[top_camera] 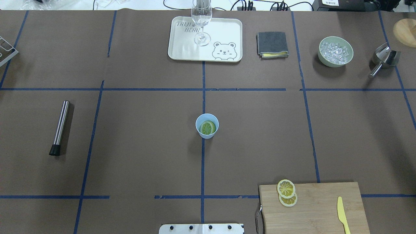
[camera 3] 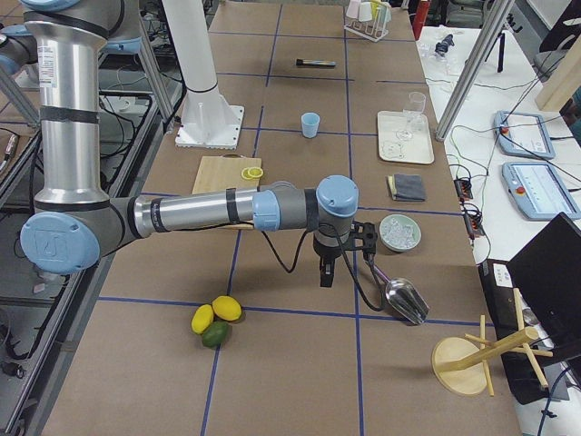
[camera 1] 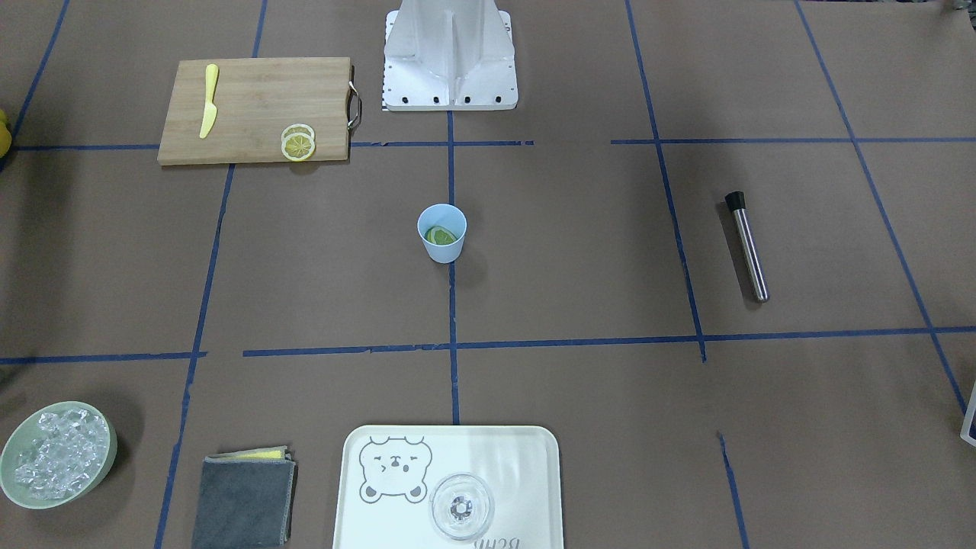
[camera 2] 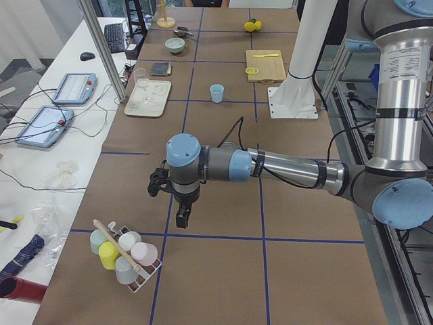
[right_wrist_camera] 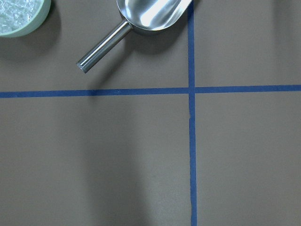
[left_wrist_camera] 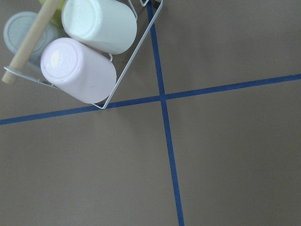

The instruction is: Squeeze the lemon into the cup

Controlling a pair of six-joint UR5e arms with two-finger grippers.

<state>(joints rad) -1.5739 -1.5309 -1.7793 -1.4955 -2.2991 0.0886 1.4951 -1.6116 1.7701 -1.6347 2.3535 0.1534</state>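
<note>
Lemon [top_camera: 207, 127] lies inside the cup [top_camera: 206, 135] on the worktop [top_camera: 130, 146], well apart from both hands; we cannot tell whether our left hand [camera 2: 181, 219] or right hand [camera 3: 325, 275] is spread or pressed together.

A thin white wire rack [left_wrist_camera: 131, 59] is sitting upper left, holding a pale pink plastic cup [left_wrist_camera: 77, 70], a cream-white plastic cup [left_wrist_camera: 99, 23] beside it and a grey-blue cup [left_wrist_camera: 19, 28] under a round wooden rod [left_wrist_camera: 30, 42], all upturned. Blue tape lines [left_wrist_camera: 163, 98] are crossing on the brown paper tabletop [left_wrist_camera: 235, 155] just beside it.
</note>
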